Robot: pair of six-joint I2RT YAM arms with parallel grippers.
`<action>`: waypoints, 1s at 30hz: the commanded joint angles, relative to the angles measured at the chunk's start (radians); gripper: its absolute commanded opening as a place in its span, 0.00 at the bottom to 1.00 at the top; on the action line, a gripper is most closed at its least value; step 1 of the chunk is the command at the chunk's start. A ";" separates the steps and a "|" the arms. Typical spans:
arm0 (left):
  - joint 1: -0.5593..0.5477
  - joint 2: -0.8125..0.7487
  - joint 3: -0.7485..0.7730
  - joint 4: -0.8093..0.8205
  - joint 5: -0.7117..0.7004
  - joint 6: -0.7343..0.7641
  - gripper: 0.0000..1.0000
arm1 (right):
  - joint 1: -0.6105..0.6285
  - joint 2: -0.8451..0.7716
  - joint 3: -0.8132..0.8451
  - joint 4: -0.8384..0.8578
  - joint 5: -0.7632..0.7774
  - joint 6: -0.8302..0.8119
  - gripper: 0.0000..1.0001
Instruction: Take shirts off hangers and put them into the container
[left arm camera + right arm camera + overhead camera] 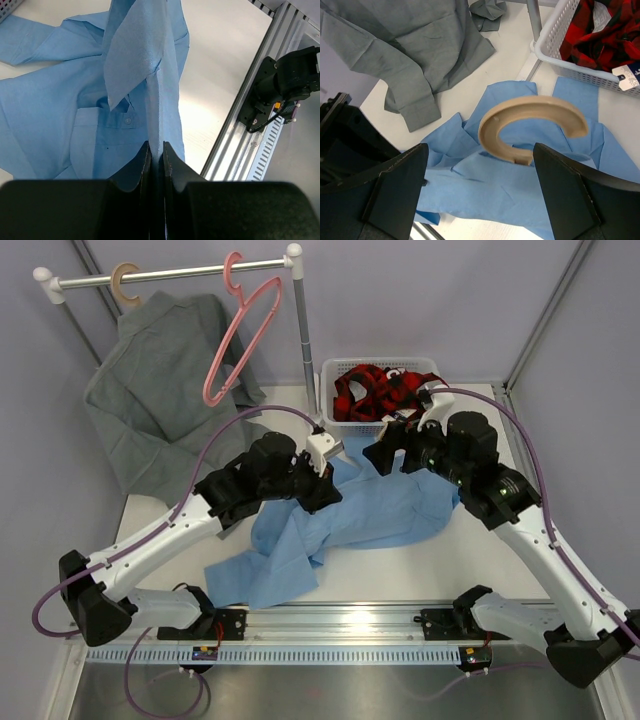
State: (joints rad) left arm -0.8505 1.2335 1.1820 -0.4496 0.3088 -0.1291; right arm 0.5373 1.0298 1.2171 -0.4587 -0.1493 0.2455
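Diagonally across table [425, 562], blue shirt [340, 522] pinched in left jaws; right jaws wide astride tan hook [535, 106].

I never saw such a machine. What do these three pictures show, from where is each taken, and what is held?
These are two robot arms, each ending in a two-finger gripper. One picture looks down from above; the others come from cameras on the left and right wrists. A light blue shirt lies on the table. The left gripper is shut on a fold of it. The right gripper stands open around a tan hanger hook. A grey shirt hangs from the rail beside an empty pink hanger. A red plaid shirt lies in the basket.
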 commanded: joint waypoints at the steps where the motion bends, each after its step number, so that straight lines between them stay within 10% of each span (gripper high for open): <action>1: -0.013 -0.039 -0.005 0.094 -0.017 0.006 0.00 | 0.016 0.021 0.047 0.067 0.047 -0.009 0.94; 20: -0.024 -0.040 -0.010 0.091 -0.014 0.017 0.00 | 0.043 0.116 0.084 0.091 0.070 -0.022 0.54; 30: -0.027 -0.049 -0.016 0.091 -0.014 0.016 0.00 | 0.047 0.075 0.052 0.100 0.180 -0.055 0.11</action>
State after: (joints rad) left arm -0.8673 1.2266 1.1690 -0.4362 0.2886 -0.1287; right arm 0.5758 1.1404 1.2522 -0.4084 -0.0513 0.2390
